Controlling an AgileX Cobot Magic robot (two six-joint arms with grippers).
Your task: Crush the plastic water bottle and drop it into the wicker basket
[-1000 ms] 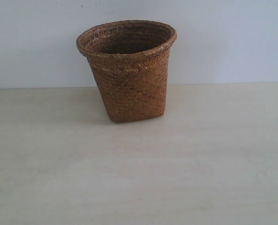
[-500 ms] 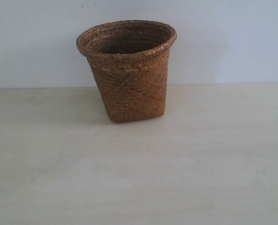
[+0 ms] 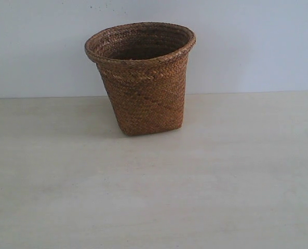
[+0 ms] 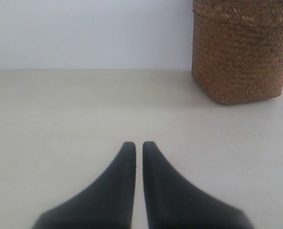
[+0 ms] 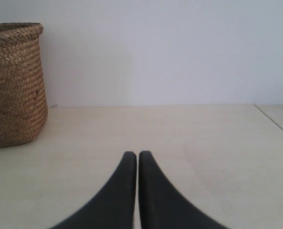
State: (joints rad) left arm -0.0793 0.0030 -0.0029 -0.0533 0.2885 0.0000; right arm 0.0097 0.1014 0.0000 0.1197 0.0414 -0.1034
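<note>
The brown wicker basket (image 3: 142, 78) stands upright at the back of the pale table, near the wall. It also shows in the left wrist view as the wicker basket (image 4: 241, 52) and in the right wrist view as the wicker basket (image 5: 15, 83). No plastic water bottle shows in any view; the basket's inside is mostly hidden. My left gripper (image 4: 138, 145) is shut with nothing between its black fingers, well above the table and well short of the basket. My right gripper (image 5: 137, 155) is shut and empty too. Neither gripper appears in the exterior view.
A plain white wall (image 3: 257, 41) rises behind the table (image 3: 154, 192). The table's edge (image 5: 275, 121) runs close by in the right wrist view.
</note>
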